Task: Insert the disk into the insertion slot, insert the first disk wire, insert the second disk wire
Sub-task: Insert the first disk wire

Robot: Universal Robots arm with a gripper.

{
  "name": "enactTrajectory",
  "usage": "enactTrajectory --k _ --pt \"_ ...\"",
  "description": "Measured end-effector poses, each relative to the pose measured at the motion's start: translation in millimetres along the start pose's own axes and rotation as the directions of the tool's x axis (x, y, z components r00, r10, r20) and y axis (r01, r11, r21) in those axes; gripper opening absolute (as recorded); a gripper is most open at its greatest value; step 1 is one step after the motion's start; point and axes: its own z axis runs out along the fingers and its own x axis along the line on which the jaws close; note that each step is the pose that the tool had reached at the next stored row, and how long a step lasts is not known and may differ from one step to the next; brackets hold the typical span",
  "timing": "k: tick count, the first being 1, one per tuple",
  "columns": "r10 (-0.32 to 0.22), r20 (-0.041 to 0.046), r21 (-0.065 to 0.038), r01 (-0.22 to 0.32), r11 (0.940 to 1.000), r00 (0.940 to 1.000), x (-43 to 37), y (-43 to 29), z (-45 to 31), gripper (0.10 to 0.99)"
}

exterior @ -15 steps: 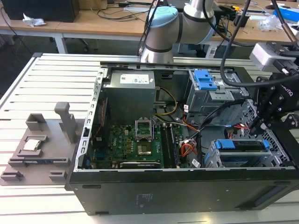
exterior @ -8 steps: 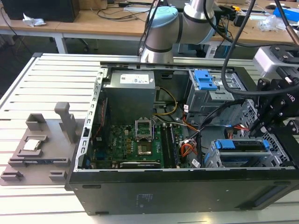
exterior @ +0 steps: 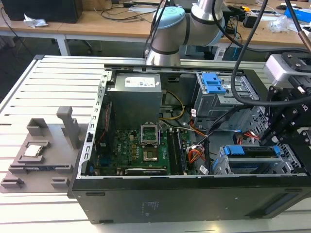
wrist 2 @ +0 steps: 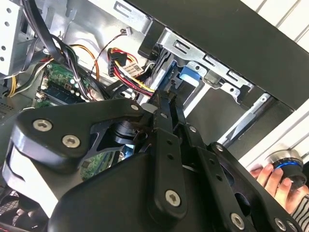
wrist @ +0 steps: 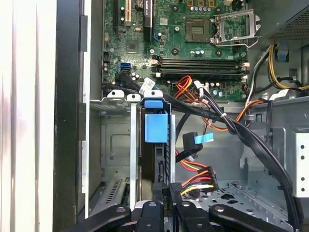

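The disk (exterior: 250, 154), in its bright blue caddy, sits inside the insertion slot (exterior: 224, 167), a silvery cage in the open computer case, at the exterior view's lower right. In the first wrist view the disk (wrist: 157, 128) stands between the slot's perforated walls (wrist: 116, 145). My black gripper (exterior: 278, 141) hangs at the disk's right end. Its fingers are drawn together at the disk's near edge (wrist: 166, 200), seemingly on the black connector of a red, yellow and black disk wire (wrist: 195, 181). In the second wrist view the gripper (wrist 2: 166, 94) points at the blue caddy (wrist 2: 188, 77).
A black cable with a blue tab (wrist: 193, 140) lies loose beside the disk. The motherboard (exterior: 146, 150), power supply (exterior: 133, 99) and a bigger bay with a blue latch (exterior: 214, 82) occupy the case. A grey fixture (exterior: 39, 150) lies outside. A person's hand (wrist 2: 270, 176) grips a knob.
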Motion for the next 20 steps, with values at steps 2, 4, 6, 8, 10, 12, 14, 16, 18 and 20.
enactTrajectory --k 2,4,6,8,10,12,14,16,18,20 --pt "0.000 -0.0001 0.000 0.000 1.0000 1.0000 0.0 0.0 1.2 0.169" --pt "0.000 0.0000 0.000 0.000 1.0000 1.0000 0.1 -0.1 2.1 0.169" --pt "0.000 0.0000 0.000 0.000 1.0000 1.0000 0.1 -0.1 3.0 0.169" --pt "0.000 0.0000 0.000 0.000 1.0000 1.0000 0.1 -0.2 4.0 0.169" --pt "0.000 0.0000 0.000 0.000 1.0000 1.0000 0.2 -0.2 4.6 0.169" --pt "0.000 -0.0001 0.000 0.000 1.0000 1.0000 0.2 -0.2 5.0 0.169" --pt "0.000 0.0002 0.000 0.000 1.0000 1.0000 0.2 -0.3 6.3 0.169" --pt "0.000 0.0003 0.000 0.000 1.0000 1.0000 0.0 -0.3 7.4 0.169" --pt "0.000 0.0007 0.000 0.000 1.0000 1.0000 -0.3 -0.4 8.0 0.169" --pt "0.000 0.0015 0.000 0.000 1.0000 1.0000 -0.7 -0.4 8.7 0.169"
